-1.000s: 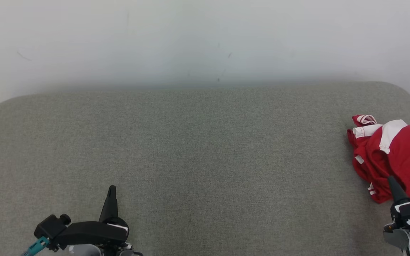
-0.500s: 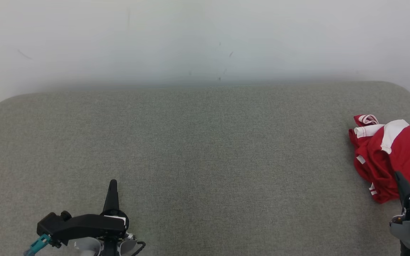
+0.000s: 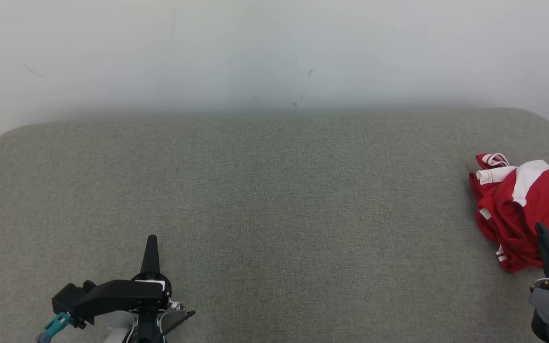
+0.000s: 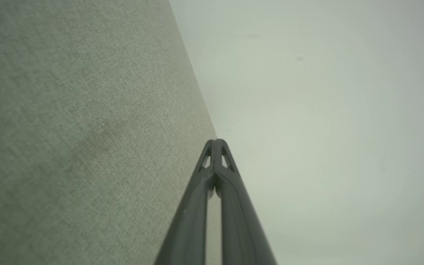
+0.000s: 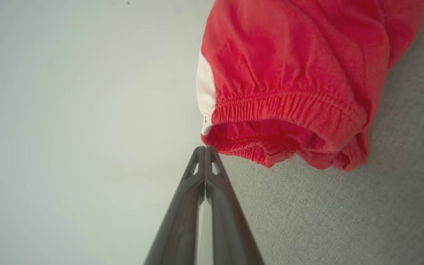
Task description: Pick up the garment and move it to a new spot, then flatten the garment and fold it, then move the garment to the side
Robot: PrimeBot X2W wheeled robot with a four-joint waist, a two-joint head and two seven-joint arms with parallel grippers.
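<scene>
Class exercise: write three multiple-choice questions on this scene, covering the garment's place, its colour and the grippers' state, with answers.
1. The garment lies on the grey surface at its: A) centre B) right edge C) left edge.
2. Its main colour: A) blue B) red, white trim C) green.
3. The left gripper and right gripper are: A) both open B) both shut C) one open.
Answers: B, the head view shows it far right; B, red cloth with white bands; B, fingertips meet in both wrist views.
</scene>
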